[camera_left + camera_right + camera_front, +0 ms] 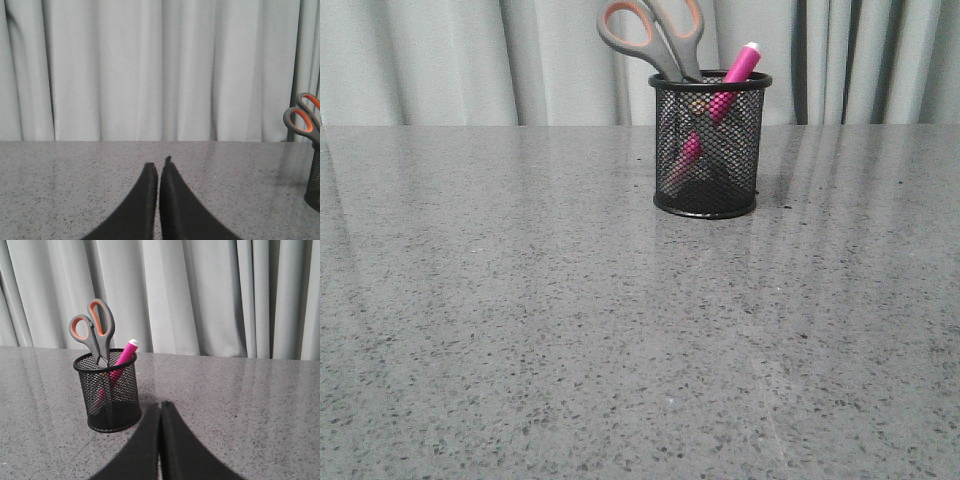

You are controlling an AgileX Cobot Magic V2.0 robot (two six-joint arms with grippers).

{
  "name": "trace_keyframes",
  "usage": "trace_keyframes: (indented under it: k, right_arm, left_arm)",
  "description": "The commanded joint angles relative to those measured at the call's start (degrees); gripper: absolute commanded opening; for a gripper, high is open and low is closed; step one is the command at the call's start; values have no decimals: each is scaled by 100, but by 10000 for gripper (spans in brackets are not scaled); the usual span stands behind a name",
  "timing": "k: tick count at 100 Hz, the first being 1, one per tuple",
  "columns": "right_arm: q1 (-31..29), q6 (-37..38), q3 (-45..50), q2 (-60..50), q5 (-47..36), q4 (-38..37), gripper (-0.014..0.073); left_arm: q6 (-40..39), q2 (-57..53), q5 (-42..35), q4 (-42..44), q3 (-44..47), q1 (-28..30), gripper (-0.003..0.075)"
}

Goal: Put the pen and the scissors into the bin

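Both items sit in the bin; what remains looks like keeping clear of it.

The scissors (pixel 655 35) stand blades-down in the bin (pixel 708 145) with handles above the rim, and the pen (pixel 720 100) leans inside, cap poking out, on the worktop (pixel 520 330). A good finish, I judge, keeps both arms low and apart from the cup so nothing tips. The left gripper (pixel 159 172) and right gripper (pixel 161 412) each have fingers pressed together, holding nothing and touching nothing.
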Motion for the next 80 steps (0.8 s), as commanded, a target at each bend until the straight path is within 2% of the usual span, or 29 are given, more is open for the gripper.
trace_keyframes:
  k: [1, 58, 69, 80]
  right_arm:
    - [-36, -27, -155, 46, -438, -15, -76]
    - [-36, -27, -155, 46, -438, -15, -76]
    - [-36, -27, -155, 46, -438, -15, -76]
    - [-36, -27, -155, 46, -438, -15, -76]
  left_arm:
    - [-13, 57, -252, -40, -146, 10, -19]
    - [-13, 57, -252, -40, -146, 10, -19]
    - [-268, 57, -139, 1054, -146, 23, -19]
    - [-1683, 57, -206, 2665, -77, 167, -19]
